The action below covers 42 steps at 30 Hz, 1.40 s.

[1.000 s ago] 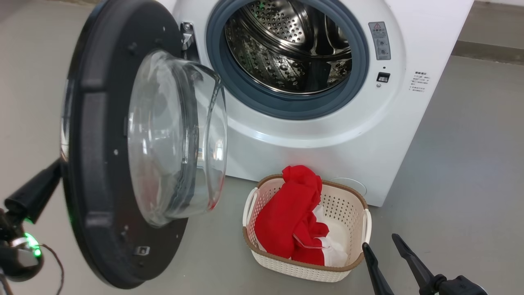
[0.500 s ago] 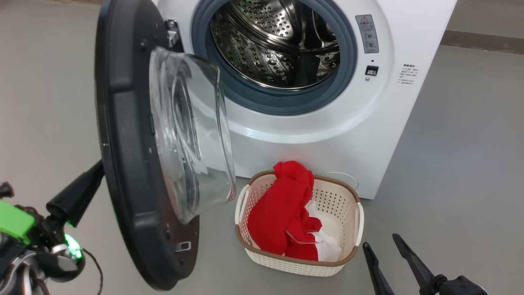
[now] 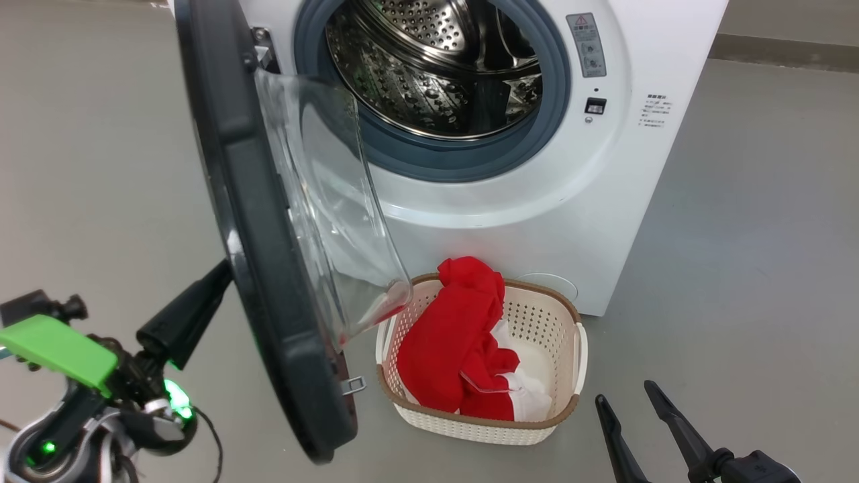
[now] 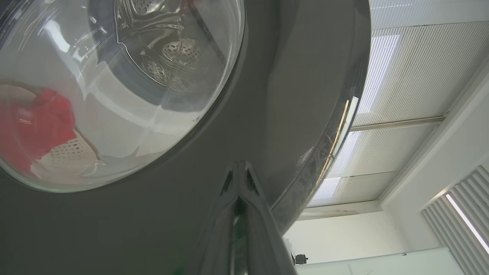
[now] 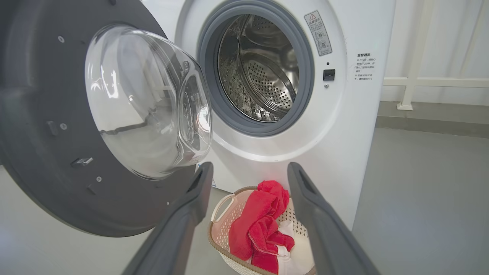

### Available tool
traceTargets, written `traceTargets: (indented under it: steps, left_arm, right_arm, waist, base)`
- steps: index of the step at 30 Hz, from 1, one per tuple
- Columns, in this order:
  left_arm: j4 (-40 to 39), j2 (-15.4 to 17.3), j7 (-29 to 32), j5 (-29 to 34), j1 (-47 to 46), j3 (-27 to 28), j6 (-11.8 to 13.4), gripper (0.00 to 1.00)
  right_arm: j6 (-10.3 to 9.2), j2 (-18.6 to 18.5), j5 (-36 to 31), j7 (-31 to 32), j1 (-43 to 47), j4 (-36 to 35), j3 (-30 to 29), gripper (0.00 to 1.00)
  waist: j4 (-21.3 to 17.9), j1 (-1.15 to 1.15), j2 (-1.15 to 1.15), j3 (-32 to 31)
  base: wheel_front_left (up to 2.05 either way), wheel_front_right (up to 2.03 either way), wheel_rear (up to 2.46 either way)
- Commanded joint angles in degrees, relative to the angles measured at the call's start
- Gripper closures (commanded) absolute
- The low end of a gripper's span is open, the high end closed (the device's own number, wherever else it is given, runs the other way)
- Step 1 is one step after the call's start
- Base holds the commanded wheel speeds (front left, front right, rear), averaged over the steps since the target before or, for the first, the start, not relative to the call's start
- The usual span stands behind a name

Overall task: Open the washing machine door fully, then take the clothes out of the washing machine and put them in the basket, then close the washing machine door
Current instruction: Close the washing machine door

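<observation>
Grey floor [image 3: 772, 235], white wall [image 4: 344, 236], perhaps slatted ceiling [image 4: 412, 72]

The large round door [image 3: 268, 268] with glossy black rim and clear glass bowl stood partly open before the white front-loading washing machine [image 3: 510, 228]. Bright red-and-white clothes [image 3: 449, 335] lay in the cream perforated basket [image 3: 570, 402] at its foot. The left gripper [image 3: 221, 275], fingers together, reached behind the door; the right gripper [image 3: 624, 396], fingers spread, hung near the basket.

head view looks down on the washing machine [image 3: 510, 221], door [image 3: 255, 201] and basket [image 3: 470, 429]; right wrist view faces all three from low; left wrist view sits close behind the door, angled upward.
</observation>
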Motion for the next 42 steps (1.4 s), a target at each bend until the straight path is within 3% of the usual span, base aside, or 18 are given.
traceTargets:
  steps: [1, 18, 42]
  left_arm:
    - [-1.2, 0.4, -0.5, -1.2, -1.4, 0.4, -1.2, 1.0]
    - [2.5, 0.0, -8.3, -9.2, -4.5, -9.1, -5.0, 1.0]
    - [11.9, 0.0, -17.3, -10.4, -12.2, -17.0, -12.5, 1.0]
  right_arm:
    - [0.09, -0.3, 0.4, -0.6, -2.6, -1.2, 1.3, 0.0]
    - [0.09, -0.3, 0.6, -1.0, -3.3, -0.6, 1.3, 0.0]
    - [0.09, -0.3, 0.0, -0.7, -4.5, -1.1, 1.5, 0.0]
  waist:
    - [-0.3, 0.0, 0.0, 0.2]
    - [-2.6, 0.0, 0.0, 0.8]
    - [-8.7, 0.0, 0.0, 4.0]
  base:
    - [0.0, 0.0, 0.0]
    - [0.0, 0.0, 0.0]
    - [0.0, 0.0, 0.0]
